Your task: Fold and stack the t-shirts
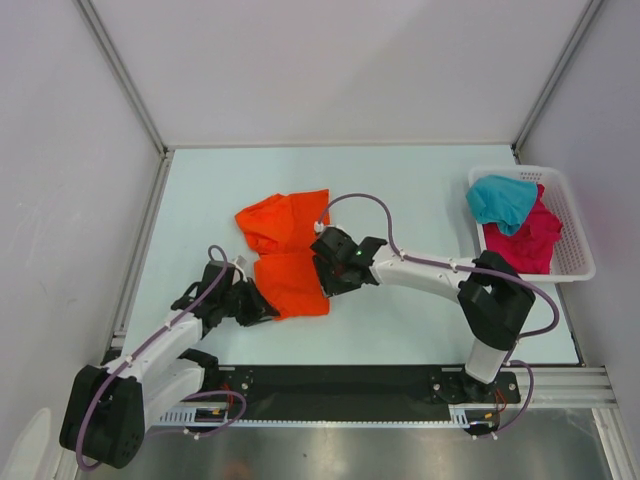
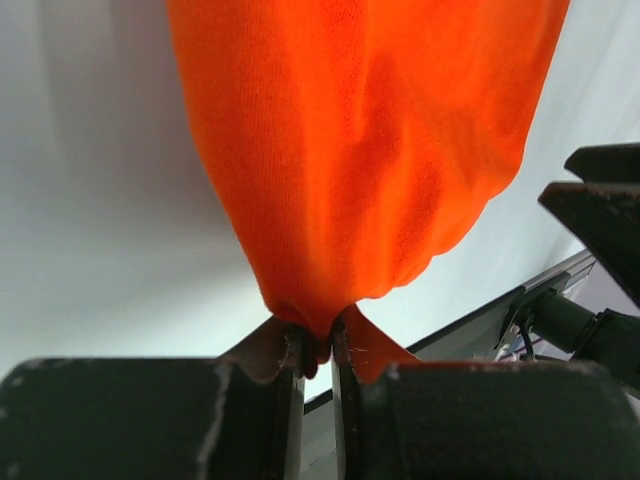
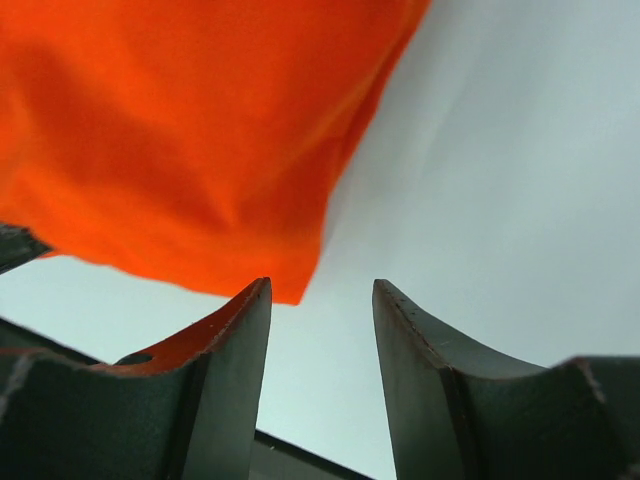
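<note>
The orange t-shirt point(image 1: 290, 250) lies folded over on the table's middle, its lower half a flat rectangle. My left gripper point(image 1: 262, 303) is at the shirt's lower left corner. In the left wrist view its jaws point(image 2: 320, 345) stand only a sliver apart, with a pinch of the orange t-shirt point(image 2: 370, 150) between them. My right gripper point(image 1: 325, 270) is at the shirt's right edge. In the right wrist view it point(image 3: 320, 290) is open and empty, with the corner of the orange t-shirt point(image 3: 170, 130) just beyond the left finger. The teal t-shirt point(image 1: 500, 198) and the pink t-shirt point(image 1: 530, 240) lie crumpled in the basket.
A white slotted basket point(image 1: 575, 245) stands at the table's right edge. A black rail point(image 1: 340, 380) carrying both arm bases runs along the near edge. Metal frame posts and white walls enclose the table on the left, back and right.
</note>
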`<state>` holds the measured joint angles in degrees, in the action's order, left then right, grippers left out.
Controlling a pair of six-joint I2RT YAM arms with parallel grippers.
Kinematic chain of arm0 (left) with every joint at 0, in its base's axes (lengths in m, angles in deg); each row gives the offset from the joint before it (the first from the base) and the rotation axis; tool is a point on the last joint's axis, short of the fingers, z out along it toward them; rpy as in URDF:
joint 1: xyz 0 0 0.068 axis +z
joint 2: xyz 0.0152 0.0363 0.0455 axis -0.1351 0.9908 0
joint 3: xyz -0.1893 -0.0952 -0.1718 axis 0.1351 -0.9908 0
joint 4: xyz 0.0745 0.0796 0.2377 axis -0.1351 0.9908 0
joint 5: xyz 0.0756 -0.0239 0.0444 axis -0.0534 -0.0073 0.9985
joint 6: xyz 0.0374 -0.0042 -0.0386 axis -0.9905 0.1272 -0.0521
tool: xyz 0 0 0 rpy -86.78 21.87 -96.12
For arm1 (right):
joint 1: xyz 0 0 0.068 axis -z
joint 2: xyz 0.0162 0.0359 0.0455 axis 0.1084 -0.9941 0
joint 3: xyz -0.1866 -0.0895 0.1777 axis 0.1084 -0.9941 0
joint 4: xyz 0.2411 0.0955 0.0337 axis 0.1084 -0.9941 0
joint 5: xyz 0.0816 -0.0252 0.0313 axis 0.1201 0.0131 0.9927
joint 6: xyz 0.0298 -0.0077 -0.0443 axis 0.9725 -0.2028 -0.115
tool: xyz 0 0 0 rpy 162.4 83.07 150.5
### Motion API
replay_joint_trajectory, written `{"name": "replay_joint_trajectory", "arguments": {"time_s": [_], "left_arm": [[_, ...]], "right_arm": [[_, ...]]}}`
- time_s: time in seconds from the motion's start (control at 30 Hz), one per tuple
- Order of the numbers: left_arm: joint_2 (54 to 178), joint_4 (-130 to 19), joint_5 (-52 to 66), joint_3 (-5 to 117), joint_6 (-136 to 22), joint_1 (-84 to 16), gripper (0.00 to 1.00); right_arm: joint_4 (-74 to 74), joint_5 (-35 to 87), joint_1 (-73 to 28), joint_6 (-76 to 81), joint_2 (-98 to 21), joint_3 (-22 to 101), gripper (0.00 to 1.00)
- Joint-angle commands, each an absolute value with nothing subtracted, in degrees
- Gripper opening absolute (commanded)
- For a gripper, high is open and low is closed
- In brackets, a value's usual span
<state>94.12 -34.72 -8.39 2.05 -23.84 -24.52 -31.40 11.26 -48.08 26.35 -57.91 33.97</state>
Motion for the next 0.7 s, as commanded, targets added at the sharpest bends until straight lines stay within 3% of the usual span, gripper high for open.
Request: {"name": "replay_joint_trajectory", "arguments": {"time_s": [0.0,0.67], "left_arm": [[93.77,-35.02,-10.7,1.7,-22.76,-24.72,0.17],[90.26,-33.18,-10.26,1.43,-21.09,-24.72,0.21]], "right_arm": [[-31.06,11.46,-49.85,28.63,-56.12,36.28,0.51],[-25.26,14.27,-53.02,32.32,-62.71,33.65,0.51]]}}
